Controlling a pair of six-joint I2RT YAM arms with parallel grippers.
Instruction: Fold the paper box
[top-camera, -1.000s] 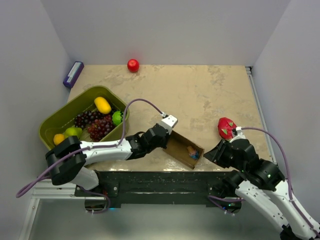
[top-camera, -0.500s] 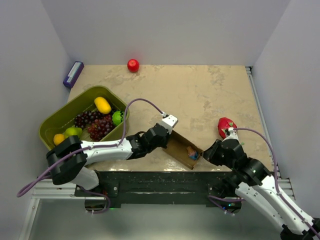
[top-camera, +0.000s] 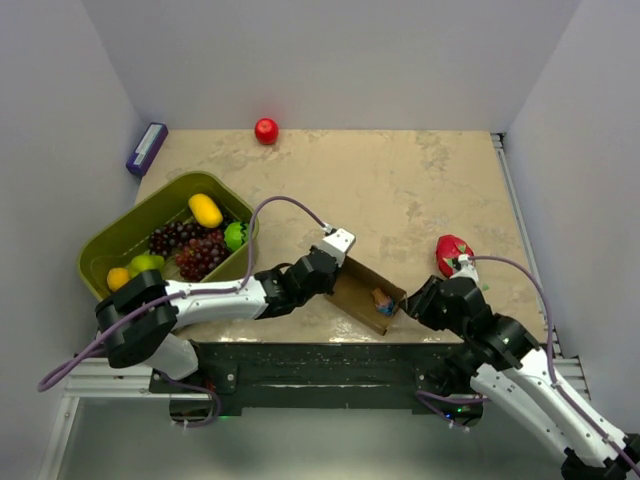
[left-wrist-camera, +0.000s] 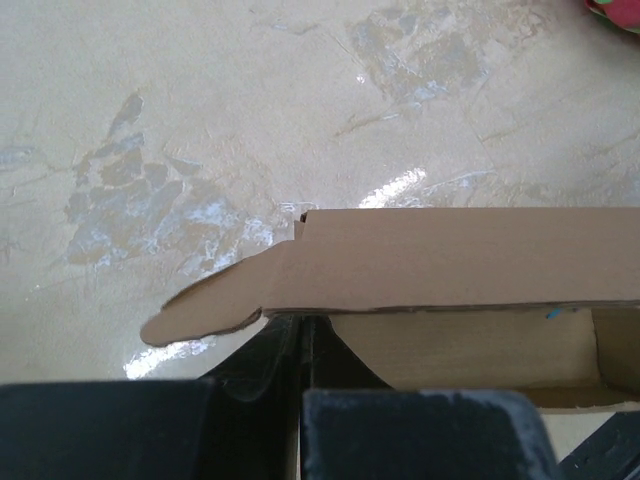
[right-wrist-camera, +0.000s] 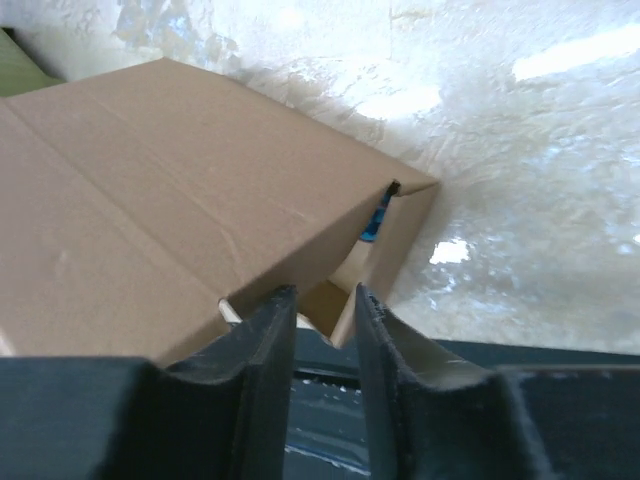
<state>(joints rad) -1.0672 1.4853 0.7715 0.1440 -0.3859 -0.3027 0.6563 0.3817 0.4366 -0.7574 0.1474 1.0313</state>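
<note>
Got the paper box (top-camera: 360, 292) at the near edge of the desk (top-camera: 400, 190), between the two arms: open-top tray form, end flaps loose. Carrying a small blue-orange item (top-camera: 381, 300) inside. Pinched at the far-left end by the left end effector (left-wrist-camera: 303, 335), fingers clenched on the cardboard, same as a second ago. Moved down slightly over the last second with the right end effector (right-wrist-camera: 323, 300): already at the right end, now lower, straddling a corner flap, fingers slightly parted, not clamped. Barely any shift in the box itself. Reads as setup for the right-end fold: anchored left, ready to grip or tuck right. Further out: red strawberry-like toy (top-camera: 452, 255) near the right arm, olive basket (top-camera: 100, 255) of fruit well apart on the left.
</note>
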